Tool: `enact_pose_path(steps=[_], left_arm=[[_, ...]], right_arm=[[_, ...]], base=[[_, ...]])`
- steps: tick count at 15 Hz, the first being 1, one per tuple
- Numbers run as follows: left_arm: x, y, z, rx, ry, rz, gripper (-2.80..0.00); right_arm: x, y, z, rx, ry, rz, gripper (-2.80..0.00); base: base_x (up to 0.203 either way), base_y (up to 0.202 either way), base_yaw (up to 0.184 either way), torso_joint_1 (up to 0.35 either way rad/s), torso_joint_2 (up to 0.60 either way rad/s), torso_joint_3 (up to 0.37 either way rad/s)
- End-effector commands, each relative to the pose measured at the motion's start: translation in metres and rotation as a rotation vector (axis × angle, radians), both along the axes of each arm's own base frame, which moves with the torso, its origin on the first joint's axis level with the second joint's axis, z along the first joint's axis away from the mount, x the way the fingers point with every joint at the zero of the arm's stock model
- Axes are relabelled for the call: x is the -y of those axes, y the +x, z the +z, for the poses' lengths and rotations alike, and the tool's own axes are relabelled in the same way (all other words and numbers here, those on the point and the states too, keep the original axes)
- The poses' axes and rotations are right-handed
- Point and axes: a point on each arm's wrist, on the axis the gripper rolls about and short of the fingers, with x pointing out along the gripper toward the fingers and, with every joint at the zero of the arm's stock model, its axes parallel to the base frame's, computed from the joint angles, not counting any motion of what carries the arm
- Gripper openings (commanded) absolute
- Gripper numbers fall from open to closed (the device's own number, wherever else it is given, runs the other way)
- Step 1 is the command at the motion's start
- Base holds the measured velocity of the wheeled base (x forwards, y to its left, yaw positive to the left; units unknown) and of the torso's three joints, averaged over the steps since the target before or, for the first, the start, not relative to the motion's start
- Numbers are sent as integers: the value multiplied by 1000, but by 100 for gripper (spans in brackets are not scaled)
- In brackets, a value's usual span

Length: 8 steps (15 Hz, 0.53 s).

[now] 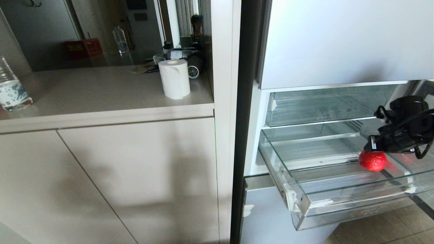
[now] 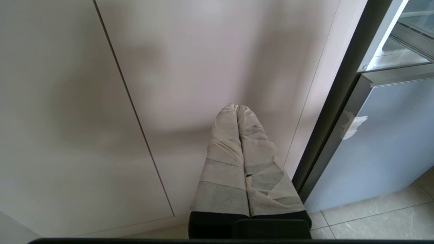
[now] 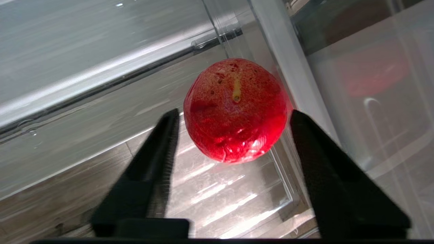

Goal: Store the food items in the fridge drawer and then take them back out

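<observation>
The fridge drawer (image 1: 339, 205) stands pulled out of the fridge (image 1: 339, 40), clear plastic with a ribbed bottom (image 3: 220, 193). A round glossy red fruit (image 1: 373, 161) sits inside it toward the right side. My right gripper (image 1: 374, 149) hangs just above the fruit. In the right wrist view the black fingers (image 3: 159, 152) stand apart on either side of the fruit (image 3: 235, 108), with a gap at the ribbed finger; this gripper (image 3: 234, 113) is open. My left gripper (image 2: 237, 108), wrapped in pale tape, is shut on nothing and parked low before a cabinet door.
A shallower clear drawer (image 1: 322, 108) sits above the open one. To the left, a counter (image 1: 101, 91) carries a paper roll (image 1: 174, 79) and a water bottle (image 1: 12, 89). Beige cabinet doors (image 1: 135, 176) lie below it; tiled floor (image 1: 379, 227) shows under the drawer.
</observation>
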Motion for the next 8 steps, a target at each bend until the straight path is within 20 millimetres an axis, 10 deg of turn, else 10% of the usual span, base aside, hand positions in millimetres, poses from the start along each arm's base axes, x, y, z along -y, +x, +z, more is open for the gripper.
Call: enact_pose_path(steps=[1, 8], left_arm=[[0, 0, 0, 0, 0, 0, -280], [0, 0, 0, -1, 0, 0, -280]], right_arm=[[2, 6, -7, -17, 6, 0, 0], [4, 11, -21, -48, 18, -1, 0]], base=[[0, 0, 0, 0, 0, 0], [0, 0, 0, 0, 0, 0]])
